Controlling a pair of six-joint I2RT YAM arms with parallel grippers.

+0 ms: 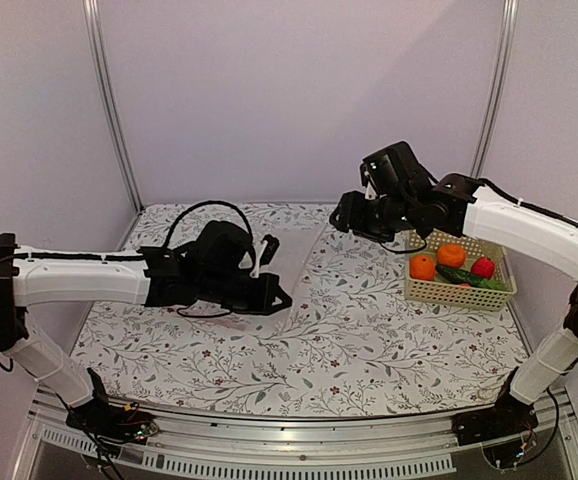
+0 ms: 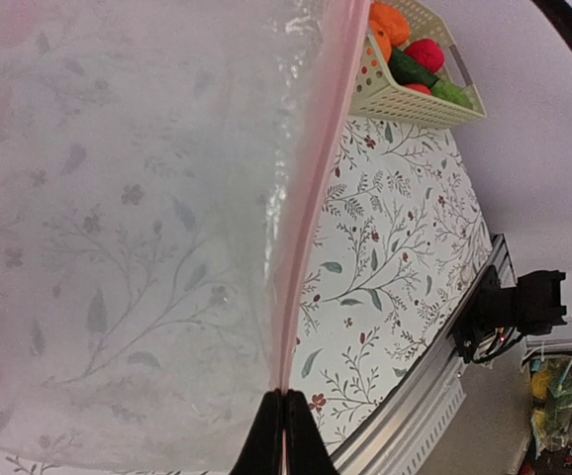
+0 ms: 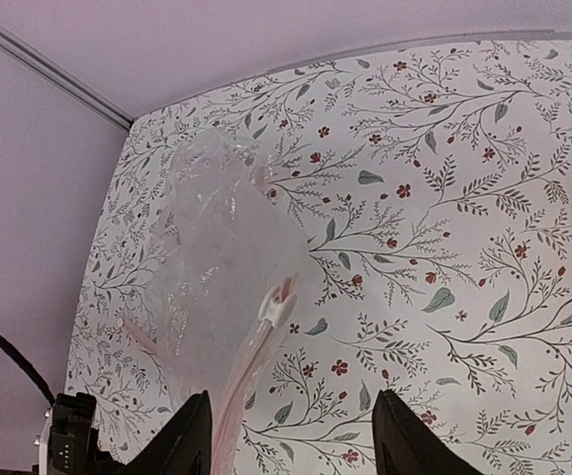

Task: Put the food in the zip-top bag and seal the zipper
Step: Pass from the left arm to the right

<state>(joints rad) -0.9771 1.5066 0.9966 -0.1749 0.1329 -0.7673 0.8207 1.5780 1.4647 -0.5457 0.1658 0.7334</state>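
Observation:
The clear zip-top bag (image 2: 118, 247) hangs over the flowered table; it also shows in the right wrist view (image 3: 217, 247). My left gripper (image 2: 284, 421) is shut on the bag's pinkish zipper strip (image 2: 301, 247) at its near end. The white slider tab (image 3: 278, 309) sits at the strip's other end. My right gripper (image 3: 291, 440) is open and empty, above the slider and apart from it. Two oranges (image 1: 437, 261), a dark green cucumber (image 1: 461, 277) and a small red fruit (image 1: 483, 267) lie in the basket at the right.
The pale lattice basket (image 1: 459, 295) stands on the table's right side, below my right arm; it also shows in the left wrist view (image 2: 405, 99). The flowered cloth (image 1: 369, 340) covers the table. A metal rail (image 1: 299, 440) runs along the near edge. Purple walls close in the back and sides.

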